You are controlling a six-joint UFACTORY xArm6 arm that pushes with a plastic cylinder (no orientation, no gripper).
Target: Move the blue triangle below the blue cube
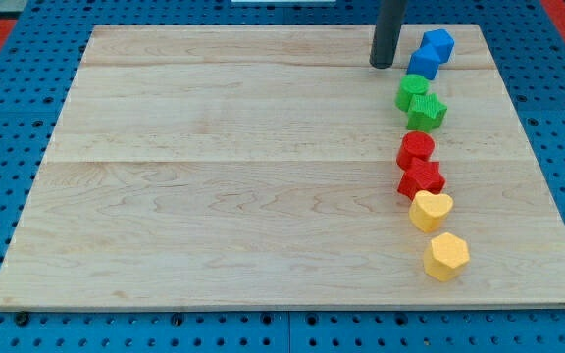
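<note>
Two blue blocks: cube [438, 45] touching triangle [423, 65], which sits just below-left of it. My tip [382, 65] rests left of triangle, holding nothing; plain rod tool.

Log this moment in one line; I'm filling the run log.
my tip left of blue triangle | blue cube upper right, touching | triangle below cube

My rod is coming down upright from the view's top, right of centre, and my tip [383, 65] is resting low near the view's upper right.
</note>
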